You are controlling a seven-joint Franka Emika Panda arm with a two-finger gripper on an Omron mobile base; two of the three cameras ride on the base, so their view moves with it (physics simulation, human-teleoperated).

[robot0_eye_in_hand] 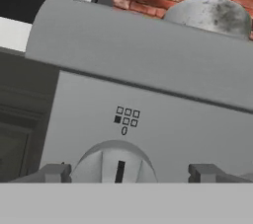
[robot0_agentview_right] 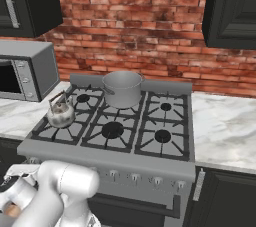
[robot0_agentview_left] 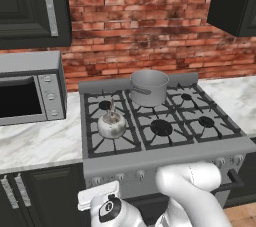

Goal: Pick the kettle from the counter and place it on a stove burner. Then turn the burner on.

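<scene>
**Kettle's parked, knob's next**

So you're about halfway. The kettle (robot0_agentview_left: 111, 124) is already off the counter (robot0_agentview_left: 35, 143) and sitting upright on the burner (robot0_agentview_left: 106, 136) at the stove's front left, just in front of and left of the pot (robot0_agentview_left: 149, 87). That part looks done to me.

What's left is turning the burner on. No flame anywhere on the stove, as far as I can see, so I'd call that step not done yet.

Your gripper (robot0_eye_in_hand: 129, 172) is down at the stove's front panel, right at the knob (robot0_eye_in_hand: 114, 163). The little diagram above it has the front-left square filled in, so it's the right knob for that burner. The fingers (robot0_eye_in_hand: 52, 172) are spread wide, one either side of the knob and holding nothing. I can't tell if either tip is touching it yet. Looks like you just need to close and twist.
</scene>
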